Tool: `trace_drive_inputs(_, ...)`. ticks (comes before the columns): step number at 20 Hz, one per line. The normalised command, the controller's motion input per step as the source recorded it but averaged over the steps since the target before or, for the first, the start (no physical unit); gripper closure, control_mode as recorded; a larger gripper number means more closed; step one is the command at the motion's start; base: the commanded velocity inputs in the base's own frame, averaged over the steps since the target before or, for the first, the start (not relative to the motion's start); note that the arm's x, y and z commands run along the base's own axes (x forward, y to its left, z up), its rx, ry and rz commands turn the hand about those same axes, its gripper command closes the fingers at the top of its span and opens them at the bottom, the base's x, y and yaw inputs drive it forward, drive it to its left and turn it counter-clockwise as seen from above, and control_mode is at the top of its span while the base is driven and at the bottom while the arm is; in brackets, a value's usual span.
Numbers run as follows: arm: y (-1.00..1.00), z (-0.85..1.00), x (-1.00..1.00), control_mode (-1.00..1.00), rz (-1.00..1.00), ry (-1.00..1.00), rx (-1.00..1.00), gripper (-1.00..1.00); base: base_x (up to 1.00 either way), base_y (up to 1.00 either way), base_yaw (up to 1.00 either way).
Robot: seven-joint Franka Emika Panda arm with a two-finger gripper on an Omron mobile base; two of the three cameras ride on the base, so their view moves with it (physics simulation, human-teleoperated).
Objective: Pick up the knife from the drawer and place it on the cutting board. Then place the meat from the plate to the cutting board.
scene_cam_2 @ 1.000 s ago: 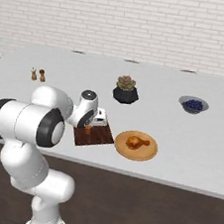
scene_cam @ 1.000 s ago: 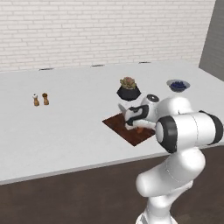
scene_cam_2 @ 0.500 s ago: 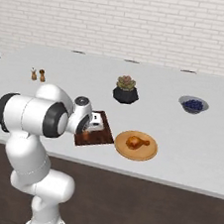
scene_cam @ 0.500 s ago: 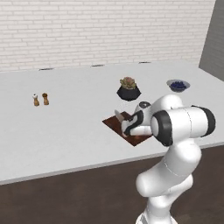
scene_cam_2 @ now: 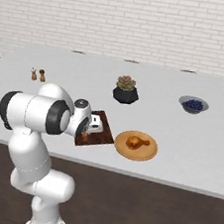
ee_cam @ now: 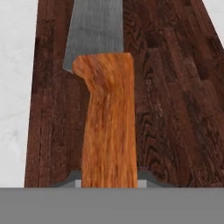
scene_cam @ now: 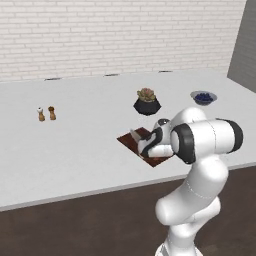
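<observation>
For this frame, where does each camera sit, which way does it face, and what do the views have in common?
Left base view: behind the arm on its left, looking forward and down over the counter; the white arm rises at lower right, bent over the cutting board.
Right base view: behind the arm on its right, facing the same counter; the arm rises at lower left, with the plate and meat beside the board.
Hand view: on the hand, looking along the fingers at the knife over the board.
Both base views share the potted plant, blue-filled bowl and shakers.
</observation>
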Motion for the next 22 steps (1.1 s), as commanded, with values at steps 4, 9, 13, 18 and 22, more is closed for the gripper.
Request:
trace_drive_inputs(4, 0.01, -0.13, 0.18, -1.00, 0.00, 0.00, 0.00, 1.00, 0.00, 0.00, 0.00)
trace_drive_inputs(9, 0.08, -0.09, 0.07, -1.00, 0.00, 0.00, -0.01, 1.00, 0.00, 0.00, 0.00)
trace_drive_inputs(13, 0.01, 0.00, 0.02, -1.00, 0.00, 0.00, 0.00, -1.00, 0.00, 0.00, 0.00)
trace_drive_inputs(18, -0.02, 0.38, -0.16, -1.00, 0.00, -0.02, 0.00, -1.00, 0.00, 0.00, 0.00)
trace_drive_inputs(22, -0.39, 1.00, -0.50, -1.00, -0.02, -0.14, 0.00, -1.00, 0.00, 0.00, 0.00)
